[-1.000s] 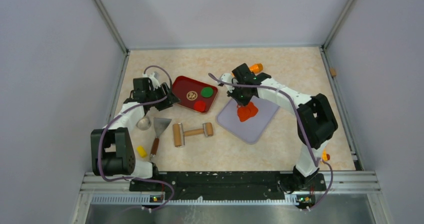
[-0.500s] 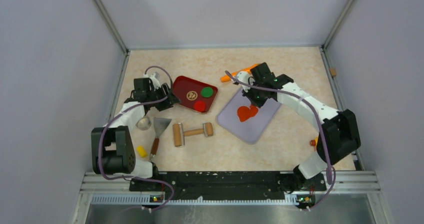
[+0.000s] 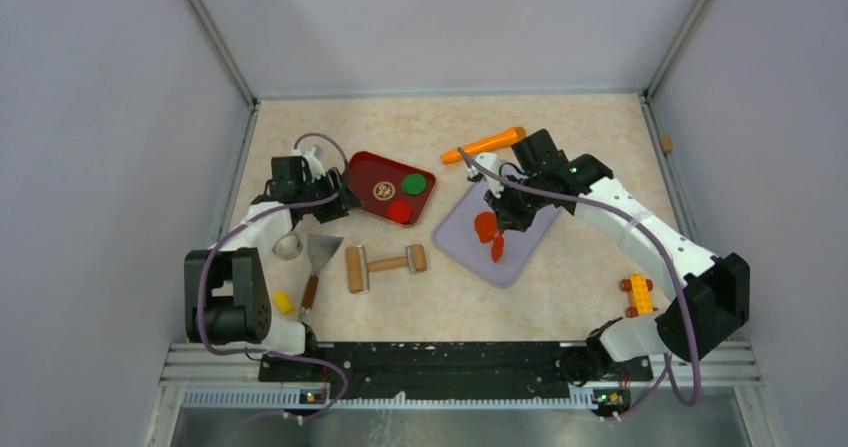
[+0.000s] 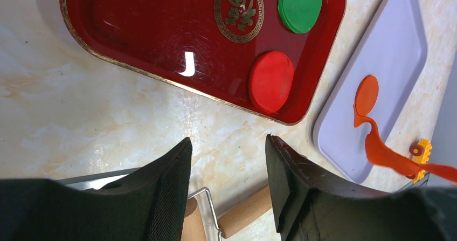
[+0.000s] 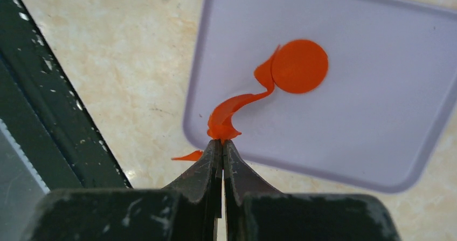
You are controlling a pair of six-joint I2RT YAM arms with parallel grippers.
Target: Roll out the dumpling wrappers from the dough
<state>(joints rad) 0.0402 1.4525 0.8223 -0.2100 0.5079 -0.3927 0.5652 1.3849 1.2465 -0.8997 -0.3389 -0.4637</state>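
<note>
"One wrapper, then: where is it?"
"The dumpling wrapper (image 5: 299,66) lies flat on the lilac board (image 5: 377,117), at one o'clock from my right gripper (image 5: 222,144). It is a thin, smooth-edged, matte orange-red round of clay."
"And your jaws?"
"The right jaws are pressed together on a curling clay ribbon (image 5: 237,103). Its far end meets the wrapper's rim; joined or only touching, I cannot tell. My left gripper (image 4: 229,155) hangs with jaws wide apart, holding nothing, over the marbled tabletop (image 4: 81,117) at six o'clock of the glossy red tray (image 4: 134,41). A wooden handle (image 4: 242,219) below is half hidden."
</note>
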